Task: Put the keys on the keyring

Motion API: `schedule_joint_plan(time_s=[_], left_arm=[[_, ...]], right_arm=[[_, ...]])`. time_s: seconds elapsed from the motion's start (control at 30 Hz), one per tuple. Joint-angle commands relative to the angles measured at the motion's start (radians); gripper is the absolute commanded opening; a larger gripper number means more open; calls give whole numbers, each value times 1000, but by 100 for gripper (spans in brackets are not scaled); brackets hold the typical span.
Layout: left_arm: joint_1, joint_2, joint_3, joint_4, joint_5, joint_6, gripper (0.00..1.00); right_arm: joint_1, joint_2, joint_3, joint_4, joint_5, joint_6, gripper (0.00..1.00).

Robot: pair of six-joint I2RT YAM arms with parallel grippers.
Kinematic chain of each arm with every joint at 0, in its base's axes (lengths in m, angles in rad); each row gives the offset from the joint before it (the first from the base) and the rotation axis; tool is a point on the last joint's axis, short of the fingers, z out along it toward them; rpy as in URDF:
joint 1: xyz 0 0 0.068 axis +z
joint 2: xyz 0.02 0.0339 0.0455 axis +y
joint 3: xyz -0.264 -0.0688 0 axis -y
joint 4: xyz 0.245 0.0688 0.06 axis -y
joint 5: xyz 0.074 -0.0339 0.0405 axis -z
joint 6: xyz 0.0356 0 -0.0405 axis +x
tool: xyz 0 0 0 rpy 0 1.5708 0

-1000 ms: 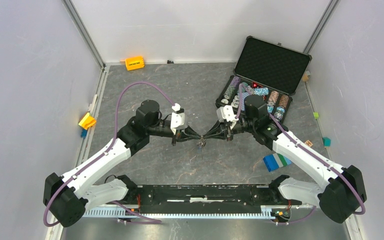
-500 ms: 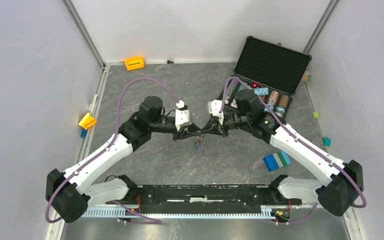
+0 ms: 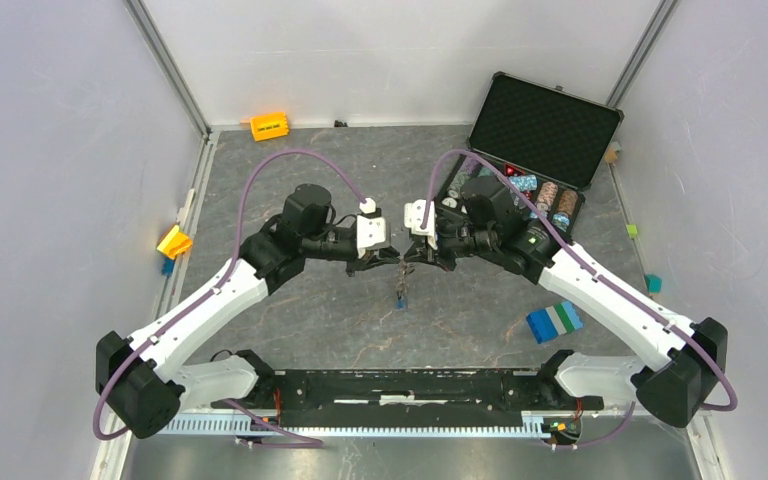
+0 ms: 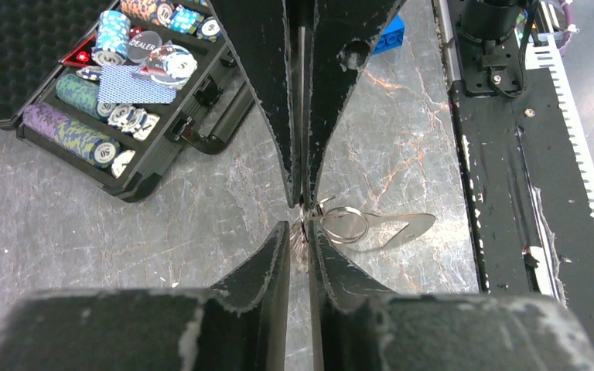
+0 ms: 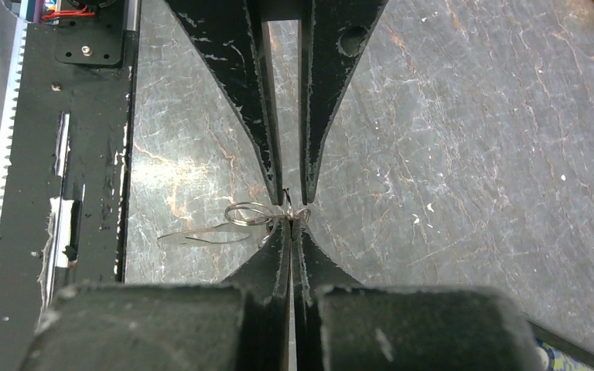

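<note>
The keyring [image 4: 344,225] is pinched in mid-air over the table's middle by the right gripper [image 5: 290,224], whose jaws are pressed together on the wire. A key [image 4: 402,226] appears to be hung from it, toward 6 o'clock in the top view. The left gripper [image 4: 300,228], met tip to tip from 9 o'clock, is held slightly apart, with nothing clamped. If those jaws are closed off-line, the thin wire could be twisted out of the pinch and dropped.
</note>
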Motion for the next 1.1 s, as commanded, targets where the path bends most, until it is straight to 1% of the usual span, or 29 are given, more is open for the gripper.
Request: schedule_joint_plan(time_s=[0.0,0.13,0.27,0.53,0.77,0.9,1.0,1.03,1.07], left_arm=[[-1,-6,25,-12,-8,59,23],[-1,-4,22,-8,-2,66,25],[-1,11,17,21,12,53,23],[-2,1,1,45,25,37,22],[-1,-9,-15,61,36,23,15],[-1,-8,-27,69,57,19,2],[0,-25,-48,96,93,3,2],[3,-34,-58,108,112,-6,2],[7,-41,-67,120,139,-14,2]], right_arm=[[10,-6,75,-19,21,-13,0],[19,7,105,-51,32,-22,0],[30,9,109,-56,43,-23,0],[38,10,102,-58,53,-21,0],[45,14,90,-52,43,-19,0],[45,13,87,-47,38,-18,0],[45,-7,66,-23,34,-23,0],[45,-17,53,-8,33,-26,2],[44,-25,43,3,34,-31,6]])
